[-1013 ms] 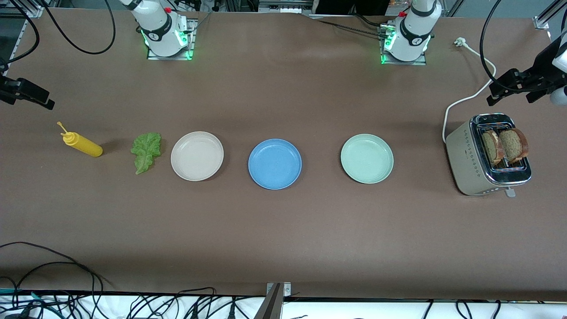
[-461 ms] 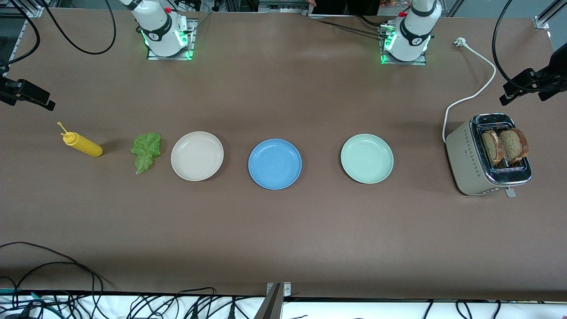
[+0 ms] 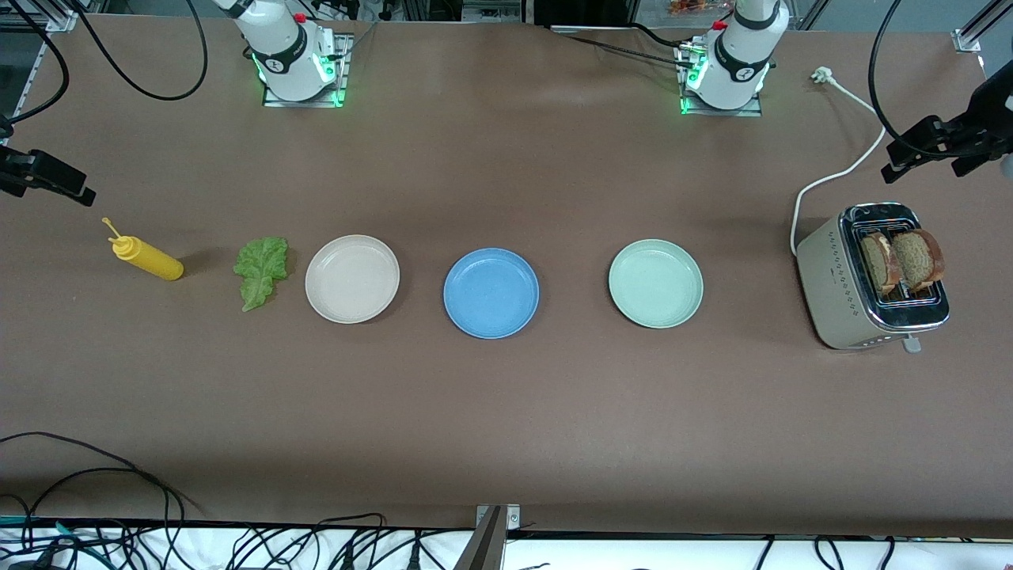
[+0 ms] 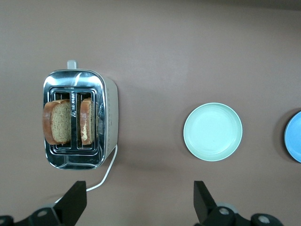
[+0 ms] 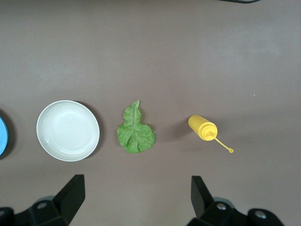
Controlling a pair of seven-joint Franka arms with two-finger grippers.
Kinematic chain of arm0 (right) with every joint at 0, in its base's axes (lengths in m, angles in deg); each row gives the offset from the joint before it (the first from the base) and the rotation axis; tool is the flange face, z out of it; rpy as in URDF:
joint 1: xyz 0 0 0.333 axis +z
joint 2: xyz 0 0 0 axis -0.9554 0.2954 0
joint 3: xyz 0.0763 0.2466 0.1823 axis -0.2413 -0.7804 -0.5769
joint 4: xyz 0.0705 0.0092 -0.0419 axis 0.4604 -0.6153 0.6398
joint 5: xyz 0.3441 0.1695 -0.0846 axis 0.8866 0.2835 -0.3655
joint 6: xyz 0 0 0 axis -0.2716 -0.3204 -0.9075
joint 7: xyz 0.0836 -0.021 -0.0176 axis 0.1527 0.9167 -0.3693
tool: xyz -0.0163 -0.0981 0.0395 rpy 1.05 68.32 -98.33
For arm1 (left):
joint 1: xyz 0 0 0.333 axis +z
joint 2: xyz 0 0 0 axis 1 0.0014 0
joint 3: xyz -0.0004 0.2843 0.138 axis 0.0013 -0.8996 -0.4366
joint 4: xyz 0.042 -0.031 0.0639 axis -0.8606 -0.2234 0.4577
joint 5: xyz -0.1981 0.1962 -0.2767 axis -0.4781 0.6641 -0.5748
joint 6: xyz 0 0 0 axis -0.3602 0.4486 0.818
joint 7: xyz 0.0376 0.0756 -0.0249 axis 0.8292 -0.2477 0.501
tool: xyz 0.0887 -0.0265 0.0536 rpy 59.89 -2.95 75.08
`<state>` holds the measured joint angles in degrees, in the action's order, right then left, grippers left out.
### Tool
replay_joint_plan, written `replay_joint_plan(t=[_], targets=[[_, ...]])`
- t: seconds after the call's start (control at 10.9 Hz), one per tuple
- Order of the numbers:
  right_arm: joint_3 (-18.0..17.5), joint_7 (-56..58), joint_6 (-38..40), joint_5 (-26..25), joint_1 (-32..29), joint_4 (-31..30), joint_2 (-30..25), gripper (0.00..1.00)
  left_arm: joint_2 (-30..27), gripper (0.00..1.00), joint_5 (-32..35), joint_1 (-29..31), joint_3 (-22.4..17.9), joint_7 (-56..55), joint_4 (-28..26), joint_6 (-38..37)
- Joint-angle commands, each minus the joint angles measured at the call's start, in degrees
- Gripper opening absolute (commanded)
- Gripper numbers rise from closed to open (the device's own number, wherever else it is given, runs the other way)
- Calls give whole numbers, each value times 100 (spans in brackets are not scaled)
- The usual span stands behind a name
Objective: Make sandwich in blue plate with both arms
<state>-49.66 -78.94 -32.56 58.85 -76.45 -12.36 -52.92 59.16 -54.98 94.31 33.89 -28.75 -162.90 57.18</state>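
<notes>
Left claw [image 3: 922, 150] shifted; lettuce [image 3: 260, 271] lengthwise toward camera.

A robotics lab staged as a kitchen. Two white arm bases [image 3: 294, 59] [image 3: 732, 67] with green status lights are bolted to a brown-covered worktop [image 3: 506, 412], aluminium framing [image 3: 977, 28] stands at its corners, and loose black cables [image 3: 237, 546] tangle along its near edge (the toaster [image 3: 870, 277] and plates are only props).
</notes>
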Motion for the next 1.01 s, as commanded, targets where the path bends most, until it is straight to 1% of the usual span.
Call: replay_joint_plan(t=[0.0, 0.28, 0.46, 0.64, 0.74, 0.92], targets=[[12, 29, 116, 111, -23, 168, 53, 100, -138, 100, -121, 18, 29, 134, -197, -15], [12, 56, 81, 93, -23, 151, 35, 100, -137, 100, -112, 18, 29, 109, -224, 3], [3, 56, 46, 84, -14, 159, 53, 100, -146, 100, -42, 79, 29, 135, -425, 82], [3, 56, 46, 67, -5, 159, 79, 100, -155, 100, -15, 97, 12, 135, -776, 441], [3, 65, 37, 136, -5, 151, 79, 100, -146, 100, 246, 97, 12, 135, -952, 634], [4, 56, 54, 137, -5, 142, 70, 100, -164, 100, 354, 114, -6, 135, -1338, 1030]])
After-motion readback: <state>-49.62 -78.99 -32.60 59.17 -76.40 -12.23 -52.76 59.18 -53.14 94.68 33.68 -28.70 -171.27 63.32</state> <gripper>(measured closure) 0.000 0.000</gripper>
